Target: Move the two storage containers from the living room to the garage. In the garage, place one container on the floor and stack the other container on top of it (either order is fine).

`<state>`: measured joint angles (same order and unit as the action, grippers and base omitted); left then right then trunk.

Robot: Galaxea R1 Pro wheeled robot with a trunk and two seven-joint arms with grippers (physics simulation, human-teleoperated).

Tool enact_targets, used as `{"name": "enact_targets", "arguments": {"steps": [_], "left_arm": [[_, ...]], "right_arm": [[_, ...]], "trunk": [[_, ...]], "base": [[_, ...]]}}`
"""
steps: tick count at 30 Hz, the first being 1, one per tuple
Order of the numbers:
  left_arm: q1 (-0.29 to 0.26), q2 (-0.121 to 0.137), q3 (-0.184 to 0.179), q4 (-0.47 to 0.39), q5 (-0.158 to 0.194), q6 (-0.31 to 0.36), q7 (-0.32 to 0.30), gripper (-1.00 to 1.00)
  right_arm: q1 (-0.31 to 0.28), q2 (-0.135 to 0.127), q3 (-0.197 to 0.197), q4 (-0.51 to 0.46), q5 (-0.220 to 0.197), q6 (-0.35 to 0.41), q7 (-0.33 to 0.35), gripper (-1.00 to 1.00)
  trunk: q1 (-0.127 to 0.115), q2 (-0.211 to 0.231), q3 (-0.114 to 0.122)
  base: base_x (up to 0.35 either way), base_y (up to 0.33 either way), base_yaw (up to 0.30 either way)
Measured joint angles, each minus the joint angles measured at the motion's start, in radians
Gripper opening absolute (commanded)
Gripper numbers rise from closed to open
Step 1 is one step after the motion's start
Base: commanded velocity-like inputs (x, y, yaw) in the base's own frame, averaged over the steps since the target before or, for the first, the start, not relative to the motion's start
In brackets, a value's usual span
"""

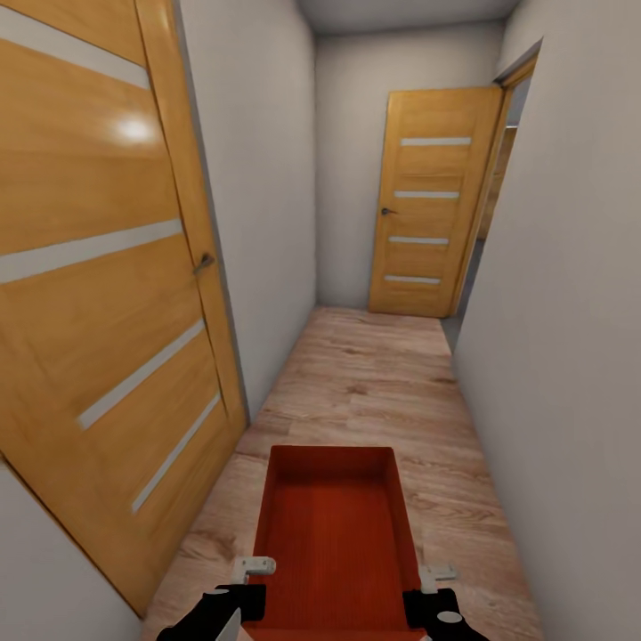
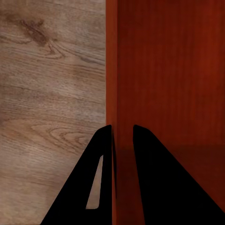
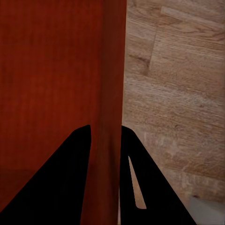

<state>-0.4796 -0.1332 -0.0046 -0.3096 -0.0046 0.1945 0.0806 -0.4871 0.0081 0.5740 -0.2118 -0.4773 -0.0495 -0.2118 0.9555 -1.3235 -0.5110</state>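
Orange-red storage container [image 1: 334, 534], lidless and finely ribbed inside, occupies the lower centre of the head view, carried above a light wood-plank floor [image 1: 374, 383] of a narrow corridor. Left gripper [image 1: 251, 579] grasps the container's left wall at the lower left of the frame; in the left wrist view its two dark fingers [image 2: 154, 178] straddle that thin wall [image 2: 111, 70], one outside, one inside. Right gripper [image 1: 429, 586] grasps the opposite wall at the lower right; the right wrist view shows its fingers [image 3: 70, 173] clenched on either side of the wall [image 3: 112, 70]. Honey-wood door [image 1: 98, 294] with frosted strips fills the left half of the head view, standing at an angle. Second matching door [image 1: 432, 205] stands at the far end, upper right of centre, beside a dark opening. Plain white-grey walls [image 1: 552, 312] bound the corridor on both sides.
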Motion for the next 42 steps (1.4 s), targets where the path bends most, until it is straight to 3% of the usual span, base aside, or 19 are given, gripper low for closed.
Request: {"name": "enact_targets", "arguments": {"steps": [42], "left_arm": [[0.000,0.000,-0.001,0.000,0.000,0.000,0.000,-1.00]], "right_arm": [[0.000,0.001,-0.001,0.004,0.000,-0.004,0.001,-1.00]], "trunk": [[0.000,0.000,0.000]], "base": [[0.320,0.000,-0.051]]}}
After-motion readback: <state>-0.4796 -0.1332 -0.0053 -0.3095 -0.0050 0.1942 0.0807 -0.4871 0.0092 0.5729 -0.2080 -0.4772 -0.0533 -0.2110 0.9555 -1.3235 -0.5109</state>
